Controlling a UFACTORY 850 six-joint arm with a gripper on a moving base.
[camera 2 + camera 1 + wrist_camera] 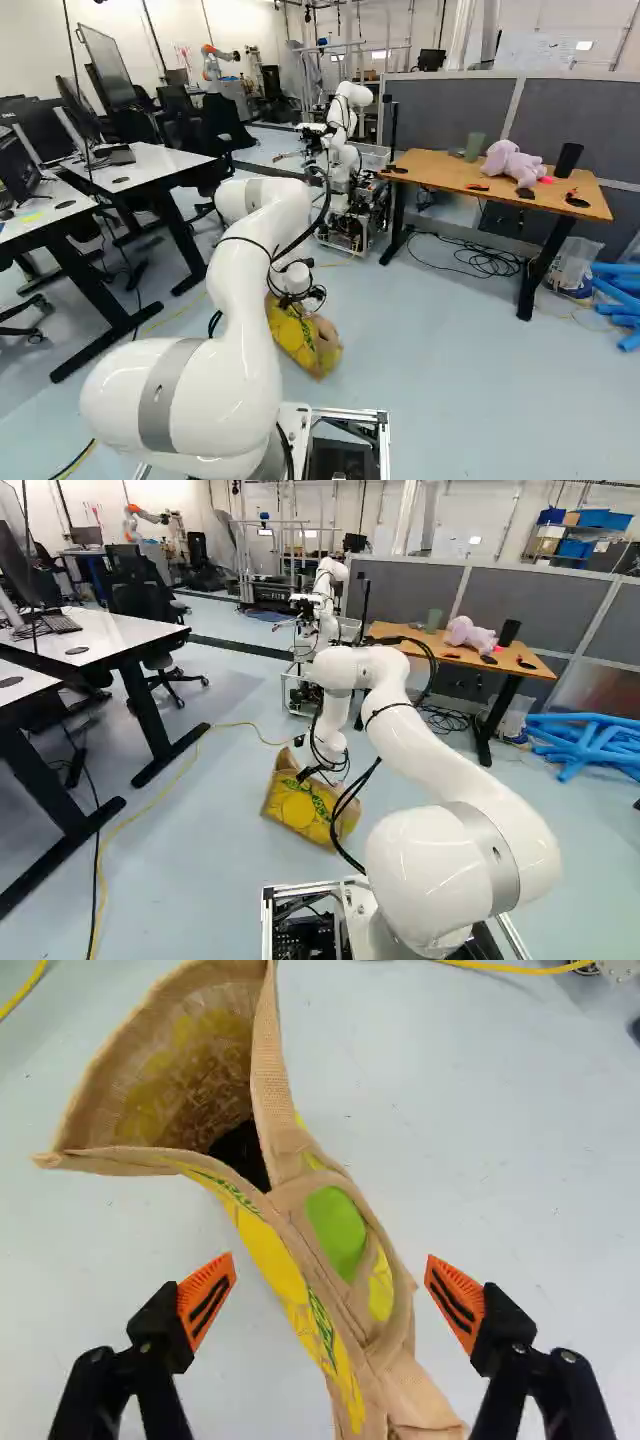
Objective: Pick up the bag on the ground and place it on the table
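Note:
The gripper [301, 759] is low over the bag [300, 808] in the left base view. This tan and yellow bag stands tilted on the floor; the right base view shows the bag [305, 340] just beyond my wrist. Seen from the wrist, the gripper [330, 1270] is open, its orange pads on either side of the bag's folded side [340, 1235] with gaps to both. The bag's mouth [185, 1080] gapes ahead of the fingers, something dark inside. A wooden table [450, 168] stands farther off, bearing a pink plush toy [512, 162].
White desks [100, 640] with dark legs stand at the left of the left base view. Another robot [345, 150] is beyond the bag. Cables [480, 258] lie under the wooden table, and blue tubes [590, 742] lie right of it. A yellow cable [150, 805] crosses the floor.

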